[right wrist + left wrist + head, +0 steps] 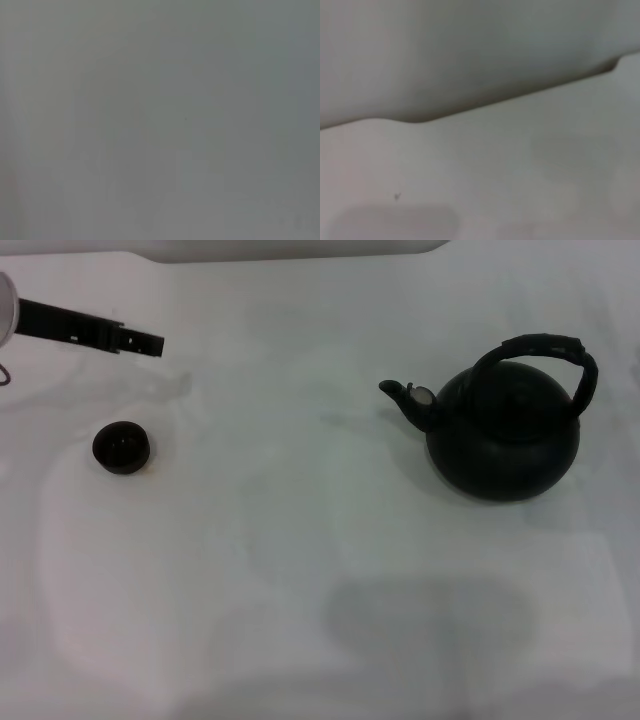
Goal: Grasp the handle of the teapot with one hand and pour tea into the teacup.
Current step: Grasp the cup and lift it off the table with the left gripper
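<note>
- Head view: we see the teapot (503,432) standing upright on the white surface (300,570), on the right side, its spout (405,398) pointing toward the robot's left.
- The handle (545,358) arches over the pot's body; nothing touches it.
- The teacup (121,447) sits on the left side, well apart from the teapot, upright with its dark inside showing.
- The left gripper (140,341) reaches in from the upper left as a slim black bar, just beyond the teacup and not touching it; we cannot tell how its fingers stand.
- Left wrist view: we see only the pale surface (520,190) and a grey edge (470,60) beyond it.
- Right wrist view: we see a uniform grey field; the right gripper does not appear in any view.
</note>
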`<state>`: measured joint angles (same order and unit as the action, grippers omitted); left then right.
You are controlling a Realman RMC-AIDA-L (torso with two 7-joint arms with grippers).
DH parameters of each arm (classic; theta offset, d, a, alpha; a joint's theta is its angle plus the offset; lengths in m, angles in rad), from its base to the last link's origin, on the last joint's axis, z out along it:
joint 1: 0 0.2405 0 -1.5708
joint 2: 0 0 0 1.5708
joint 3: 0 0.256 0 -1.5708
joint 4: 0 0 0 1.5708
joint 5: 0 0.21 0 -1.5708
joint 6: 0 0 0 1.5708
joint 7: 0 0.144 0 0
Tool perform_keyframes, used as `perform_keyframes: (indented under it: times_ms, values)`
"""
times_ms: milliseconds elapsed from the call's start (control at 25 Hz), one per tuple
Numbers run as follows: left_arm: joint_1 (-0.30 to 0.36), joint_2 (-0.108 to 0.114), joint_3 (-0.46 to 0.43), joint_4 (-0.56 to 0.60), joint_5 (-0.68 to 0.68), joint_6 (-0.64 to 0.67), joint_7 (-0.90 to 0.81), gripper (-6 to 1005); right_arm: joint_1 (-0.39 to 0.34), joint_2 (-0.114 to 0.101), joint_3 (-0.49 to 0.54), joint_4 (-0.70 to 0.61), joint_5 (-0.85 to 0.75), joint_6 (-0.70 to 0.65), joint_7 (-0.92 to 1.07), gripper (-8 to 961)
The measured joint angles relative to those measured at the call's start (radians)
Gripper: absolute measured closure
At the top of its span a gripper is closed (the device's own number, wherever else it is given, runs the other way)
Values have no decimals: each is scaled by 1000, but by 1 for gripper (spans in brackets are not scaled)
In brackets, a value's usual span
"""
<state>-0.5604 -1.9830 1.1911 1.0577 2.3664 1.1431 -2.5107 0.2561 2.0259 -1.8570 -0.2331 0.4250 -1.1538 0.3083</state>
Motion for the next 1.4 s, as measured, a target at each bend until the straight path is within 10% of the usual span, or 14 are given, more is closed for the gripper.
perform_keyframes:
  times_ms: [640, 1400]
  values:
    - [-4, -65, 1, 34, 216, 65, -35, 157, 1, 0, 3, -2, 2, 0, 0, 112]
    - [-7, -82, 8, 8, 231, 57, -42, 156, 3, -1, 3, -2, 3, 1, 0, 116]
